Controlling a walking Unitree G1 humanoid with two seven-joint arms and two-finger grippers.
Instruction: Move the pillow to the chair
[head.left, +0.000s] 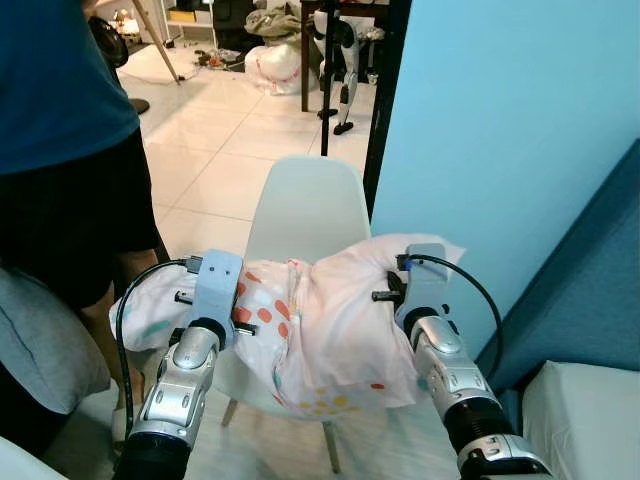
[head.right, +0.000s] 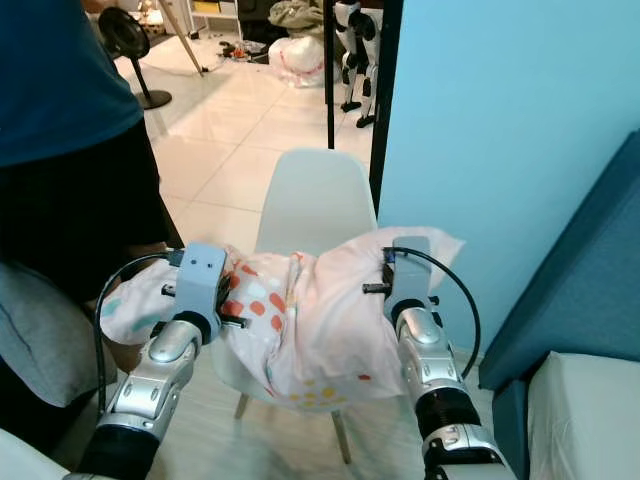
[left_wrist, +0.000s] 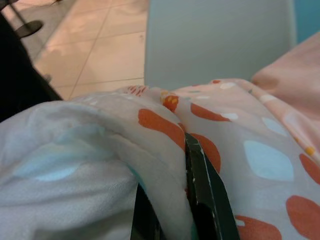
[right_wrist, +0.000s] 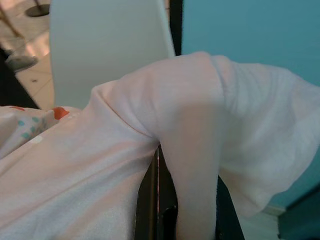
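Note:
A pale pink pillow (head.left: 330, 330) with orange, blue and yellow spots hangs between my two arms, over the seat of a white chair (head.left: 305, 205). My left gripper (left_wrist: 172, 210) is shut on a fold of the pillow (left_wrist: 100, 165) at its left end. My right gripper (right_wrist: 182, 210) is shut on a bunched fold of the pillow (right_wrist: 190, 130) at its right end. The chair's backrest (head.right: 315, 195) rises just behind the pillow, and its seat is mostly hidden under the fabric.
A person in a blue top and black shorts (head.left: 60, 150) stands close on the left. A grey cushion (head.left: 40, 340) lies at lower left. A light blue wall (head.left: 500, 130) and a dark blue sofa (head.left: 590, 280) stand on the right. Tiled floor (head.left: 220, 150) stretches beyond the chair.

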